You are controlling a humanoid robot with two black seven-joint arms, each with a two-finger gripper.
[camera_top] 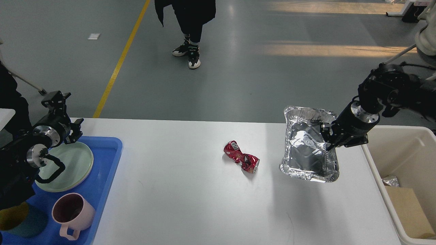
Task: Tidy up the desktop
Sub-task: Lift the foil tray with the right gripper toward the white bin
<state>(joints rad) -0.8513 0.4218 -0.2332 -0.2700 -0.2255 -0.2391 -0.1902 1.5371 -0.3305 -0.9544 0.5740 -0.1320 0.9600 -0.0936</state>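
The white desktop (pixel 177 190) fills the lower part of the head view. A crumpled foil tray (pixel 308 144) hangs above its right side, tilted, held by its right rim in my right gripper (pixel 327 140), which is shut on it. A crushed red can (pixel 241 158) lies on the desktop to the left of the tray. My left gripper (pixel 57 98) is raised at the far left above the blue tray; its fingers are dark and stand wide apart.
A blue tray (pixel 105 170) at the left edge holds a green plate (pixel 73 165), a pink mug (pixel 72 212) and a teal cup (pixel 20 221). A cream bin (pixel 376 166) with scraps stands off the right edge. A person (pixel 186 20) stands beyond the table.
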